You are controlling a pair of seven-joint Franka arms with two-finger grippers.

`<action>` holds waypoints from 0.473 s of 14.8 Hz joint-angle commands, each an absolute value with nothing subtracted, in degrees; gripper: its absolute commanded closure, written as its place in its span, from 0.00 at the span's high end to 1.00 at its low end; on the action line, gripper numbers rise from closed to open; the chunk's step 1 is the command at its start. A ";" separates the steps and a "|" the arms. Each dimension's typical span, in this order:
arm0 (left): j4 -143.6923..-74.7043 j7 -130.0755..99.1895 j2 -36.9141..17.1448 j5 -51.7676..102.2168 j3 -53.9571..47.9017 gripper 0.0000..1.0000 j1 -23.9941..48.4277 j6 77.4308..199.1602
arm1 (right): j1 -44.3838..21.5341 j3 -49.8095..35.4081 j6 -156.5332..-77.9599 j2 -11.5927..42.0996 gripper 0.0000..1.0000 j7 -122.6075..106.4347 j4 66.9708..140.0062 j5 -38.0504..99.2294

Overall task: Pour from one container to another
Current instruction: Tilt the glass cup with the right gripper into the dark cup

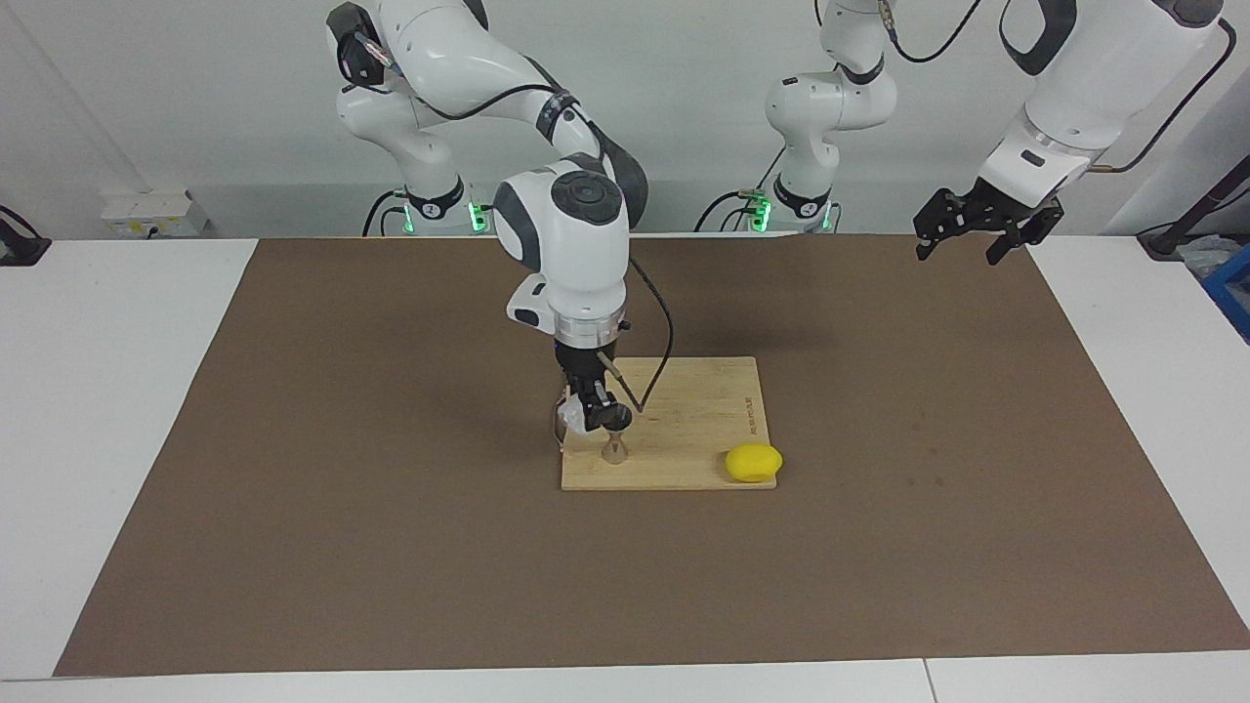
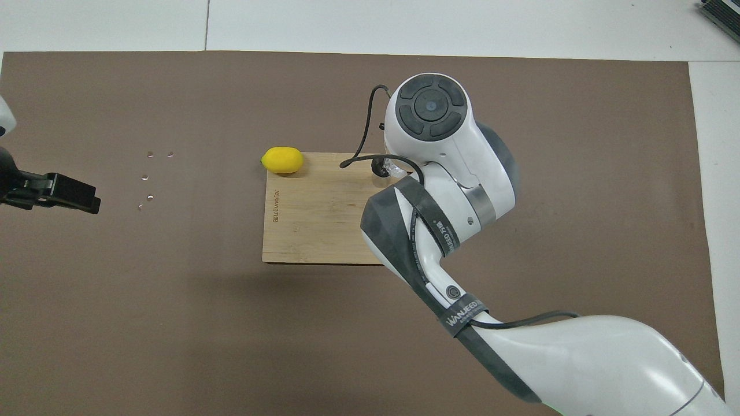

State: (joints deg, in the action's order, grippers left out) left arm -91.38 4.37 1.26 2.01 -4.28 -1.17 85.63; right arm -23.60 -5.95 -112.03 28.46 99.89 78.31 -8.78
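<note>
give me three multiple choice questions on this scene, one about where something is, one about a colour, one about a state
1. Where is the lemon?
A. on a corner of the wooden board
B. on the bare mat by the left gripper
C. inside the jigger

2. What colour is the mat under the board?
A. green
B. brown
C. blue

3. How is the glass tumbler right now?
A. standing alone on the mat
B. lying on the lemon
C. held by the right gripper above the jigger

Answers: 1 A, the lemon sits on the board's corner toward the left arm's end. 2 B, the mat is brown in both views. 3 C, the facing view shows the tumbler gripped over the standing jigger, while the left gripper waits in the air.
</note>
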 commanded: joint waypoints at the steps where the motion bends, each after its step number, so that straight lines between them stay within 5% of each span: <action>1: -92.90 5.27 2.81 2.55 -4.13 1.00 -1.32 85.61 | -22.59 -6.24 -111.00 29.27 0.00 101.16 76.29 -6.07; 7: -92.90 5.27 2.81 2.55 -4.13 1.00 -1.32 85.61 | -19.52 -6.33 -112.58 29.18 0.00 100.20 76.38 0.78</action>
